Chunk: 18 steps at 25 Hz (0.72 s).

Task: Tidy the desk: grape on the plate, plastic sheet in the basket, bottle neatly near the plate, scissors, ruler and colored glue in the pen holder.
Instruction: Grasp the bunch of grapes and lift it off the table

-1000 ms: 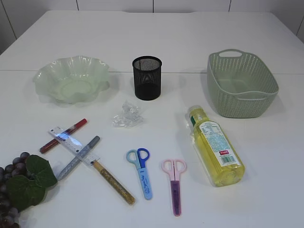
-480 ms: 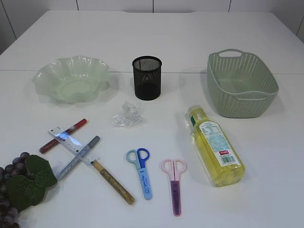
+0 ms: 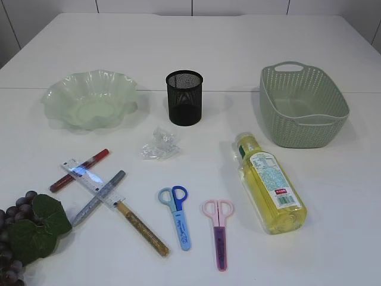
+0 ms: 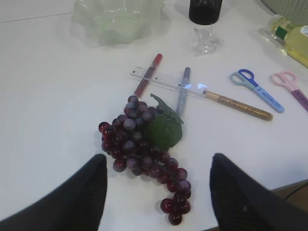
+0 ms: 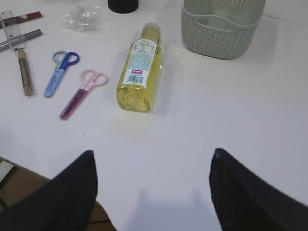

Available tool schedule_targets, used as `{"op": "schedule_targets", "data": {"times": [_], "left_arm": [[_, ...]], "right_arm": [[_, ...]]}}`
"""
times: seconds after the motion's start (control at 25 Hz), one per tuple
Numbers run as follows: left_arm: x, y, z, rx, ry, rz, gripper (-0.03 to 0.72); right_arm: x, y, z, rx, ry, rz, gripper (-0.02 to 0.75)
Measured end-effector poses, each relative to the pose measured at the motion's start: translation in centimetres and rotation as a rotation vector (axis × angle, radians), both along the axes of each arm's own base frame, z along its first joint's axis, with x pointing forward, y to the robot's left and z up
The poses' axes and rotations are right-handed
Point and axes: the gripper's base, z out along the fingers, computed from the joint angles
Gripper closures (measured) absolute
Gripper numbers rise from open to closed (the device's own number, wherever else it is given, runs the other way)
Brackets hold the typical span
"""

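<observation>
Nothing tidied yet, and both grippers hang spread wide and empty. Risk first: the grapes [image 4: 142, 156] are a loose, lumpy bunch, so a pinch on a few berries could let the rest swing or drop short of the plate [image 4: 118, 19]. The ruler [image 4: 166, 81] lies across the glue sticks, so lifting it may drag them along. The bottle [image 5: 138, 67] lies on its side and could roll when nudged.

Left gripper [image 4: 156, 192]: the grapes sit right ahead, between its fingers, not touched; ruler and glue just beyond, plate far ahead.

Right gripper [image 5: 151, 192]: bottle ahead and slightly left, well apart; scissors [image 5: 79, 98] farther left, basket [image 5: 221, 29] ahead to the right.
</observation>
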Motion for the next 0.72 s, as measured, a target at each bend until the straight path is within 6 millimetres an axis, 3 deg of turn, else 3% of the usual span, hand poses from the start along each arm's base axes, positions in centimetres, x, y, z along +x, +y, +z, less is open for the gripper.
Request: {"op": "schedule_targets", "data": {"times": [0.36, 0.72], "left_arm": [[2.0, -0.5, 3.7, 0.004, 0.188, 0.029, 0.201], [4.3, -1.2, 4.7, -0.075, 0.341, 0.114, 0.201]], "right_arm": [[-0.1, 0.3, 0.0, 0.028, 0.001, 0.019, 0.175], [-0.1, 0.3, 0.0, 0.030, 0.001, 0.021, 0.175]]}}
